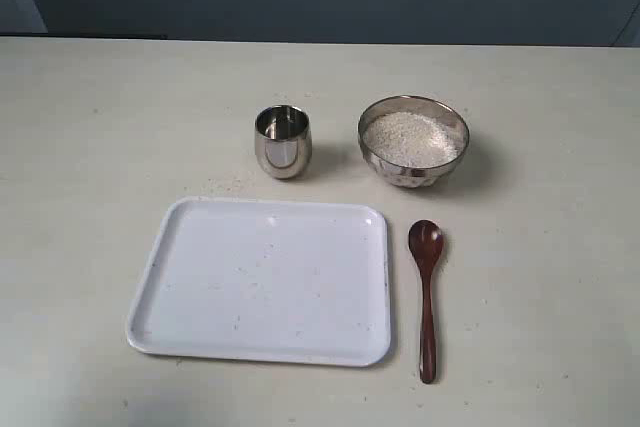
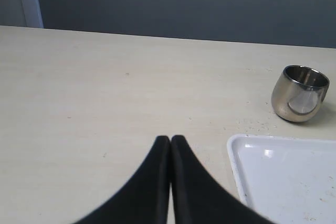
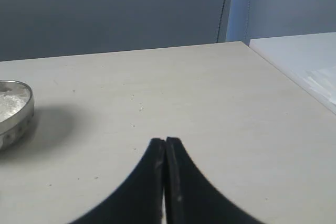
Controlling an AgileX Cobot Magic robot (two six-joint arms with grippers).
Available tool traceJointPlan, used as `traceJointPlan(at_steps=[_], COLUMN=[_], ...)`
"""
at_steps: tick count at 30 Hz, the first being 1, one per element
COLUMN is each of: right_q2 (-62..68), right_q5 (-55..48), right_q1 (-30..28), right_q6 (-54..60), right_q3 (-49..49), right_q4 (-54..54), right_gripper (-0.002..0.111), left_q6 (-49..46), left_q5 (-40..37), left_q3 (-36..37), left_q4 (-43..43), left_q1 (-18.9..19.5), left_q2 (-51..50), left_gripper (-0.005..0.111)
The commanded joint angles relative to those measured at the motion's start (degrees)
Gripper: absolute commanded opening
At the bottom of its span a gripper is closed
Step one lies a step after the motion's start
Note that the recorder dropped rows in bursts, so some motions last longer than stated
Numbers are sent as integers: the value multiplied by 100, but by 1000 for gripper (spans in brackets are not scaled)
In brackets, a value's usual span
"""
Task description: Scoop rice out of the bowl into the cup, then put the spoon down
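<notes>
The steel bowl (image 1: 413, 141) holds a heap of white rice (image 1: 410, 137) at the table's middle right; its rim (image 3: 16, 109) and some rice (image 3: 10, 100) show in the right wrist view. Left of it stands the small steel cup (image 1: 283, 141), upright, also in the left wrist view (image 2: 299, 93). The dark wooden spoon (image 1: 427, 287) lies flat below the bowl, its oval end toward the bowl. My left gripper (image 2: 170, 139) is shut on nothing above bare table. My right gripper (image 3: 165, 141) is shut and empty too. Neither gripper shows in the exterior view.
A white rectangular tray (image 1: 262, 279) lies in front of the cup, left of the spoon; its corner (image 2: 283, 177) shows in the left wrist view. Stray grains (image 1: 230, 185) dot the table near the cup. A dark wall runs behind the table.
</notes>
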State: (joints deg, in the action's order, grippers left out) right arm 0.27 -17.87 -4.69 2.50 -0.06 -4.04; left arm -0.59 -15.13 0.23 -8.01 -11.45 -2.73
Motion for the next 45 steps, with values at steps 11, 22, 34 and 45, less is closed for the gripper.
traceJointPlan(at_steps=[11,22,34,45], right_q2=[-27,-27,-27,3057], right_q5=[493,3384,1923,-2339], right_q1=[-31,-31,33,312], right_q6=[18,-1009,-3465,-990], right_q3=[6,6,-264,-4405], right_q4=[486,-2634,-2278,-164], right_gripper=[-1,-1,-1,-1], left_q6=[5,5,5,5], left_q5=[64,64,64,64], left_q3=[-23,-23,-23,-23], left_q4=[2,-8,-8,-8], left_q1=[-27,-27,-27,-27], left_q2=[3,3,3,3], left_gripper=[0,0,0,0])
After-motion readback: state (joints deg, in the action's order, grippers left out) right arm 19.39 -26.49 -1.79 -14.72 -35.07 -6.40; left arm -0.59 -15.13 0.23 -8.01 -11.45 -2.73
